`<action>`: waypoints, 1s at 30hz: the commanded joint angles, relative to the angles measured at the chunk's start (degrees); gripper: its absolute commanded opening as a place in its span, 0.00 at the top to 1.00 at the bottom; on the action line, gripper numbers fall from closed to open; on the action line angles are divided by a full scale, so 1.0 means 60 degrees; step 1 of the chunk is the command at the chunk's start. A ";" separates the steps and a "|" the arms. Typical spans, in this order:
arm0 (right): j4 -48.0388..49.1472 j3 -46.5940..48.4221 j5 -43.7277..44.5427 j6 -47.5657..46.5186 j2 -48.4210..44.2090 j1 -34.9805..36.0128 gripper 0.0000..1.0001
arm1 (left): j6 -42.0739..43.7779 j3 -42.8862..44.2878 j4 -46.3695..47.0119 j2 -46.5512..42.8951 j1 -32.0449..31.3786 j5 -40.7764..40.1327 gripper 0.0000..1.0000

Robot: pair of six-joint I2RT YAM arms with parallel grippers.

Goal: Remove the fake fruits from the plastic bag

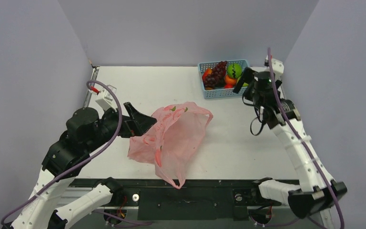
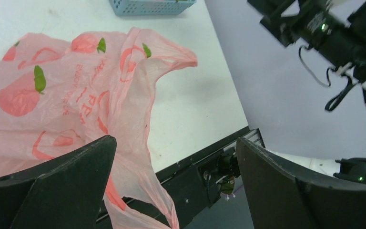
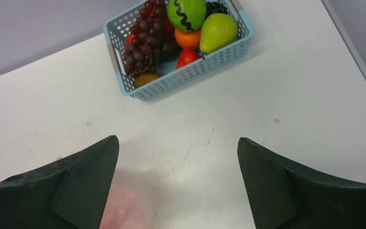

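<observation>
One plastic bag (image 2: 76,95) | red print "ENJOY" | other lettering unreadable

Pink bag (image 1: 171,138) bears red-green prints; basket (image 1: 219,93) is light blue.

A light blue mesh basket (image 1: 221,94) stands on the far right part of the white table (image 1: 248,143), near the back wall (image 1: 181,28) and skewed to the table's edges. In the right wrist view its perforated side (image 3: 195,71) faces the camera. An orange fruit (image 3: 187,39) lies near the basket's middle, and a red fruit (image 3: 187,56) lies just in front of it, against the near wall of the basket. The tabletop carries a few faint dark specks (image 3: 276,120) (small scuffs, by the look). Plain lilac-grey walls close in three sides. A black rail (image 1: 190,195) runs along the table's near edge.
</observation>
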 commanded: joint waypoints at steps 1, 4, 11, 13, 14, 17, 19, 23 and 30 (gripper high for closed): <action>-0.0676 -0.1205 -0.0505 0.0629 -0.2787 0.0170 0.10 | 0.0578 0.0118 0.1465 -0.0552 0.0050 0.0048 0.03; -0.0994 -0.1800 -0.0704 0.0834 -0.4401 0.0206 0.10 | 0.0865 0.0153 0.1910 -0.0814 0.0051 0.0168 0.03; -0.1893 -0.2207 -0.0562 0.0702 -0.7355 0.0219 0.10 | 0.1636 0.0404 0.2123 -0.1677 0.0050 0.0263 0.03; -0.2059 -0.2232 -0.0444 0.0696 -0.7929 0.0228 0.09 | 0.1791 0.0389 0.2110 -0.2055 0.0050 0.0088 0.03; -0.2224 -0.2211 -0.0400 0.0732 -0.8077 0.0221 0.09 | 0.1906 0.0352 0.2115 -0.2181 0.0050 0.0026 0.03; -0.2498 -0.2173 -0.0301 0.0795 -0.8605 0.0219 0.09 | 0.2106 0.0277 0.2152 -0.2707 0.0056 -0.0278 0.03; -0.2553 -0.2248 -0.0283 0.0810 -0.8772 0.0219 0.09 | 0.2287 0.0238 0.2221 -0.2887 0.0046 -0.0403 0.03; -0.2880 -0.2105 -0.0206 0.0901 -0.8840 0.0223 0.10 | 0.2549 0.0527 0.2131 -0.2877 0.0037 -0.0419 0.03; -0.2978 -0.2045 0.0292 0.0884 -0.9573 0.0226 0.09 | 0.2446 0.0792 0.2037 -0.3055 0.0042 -0.0351 0.03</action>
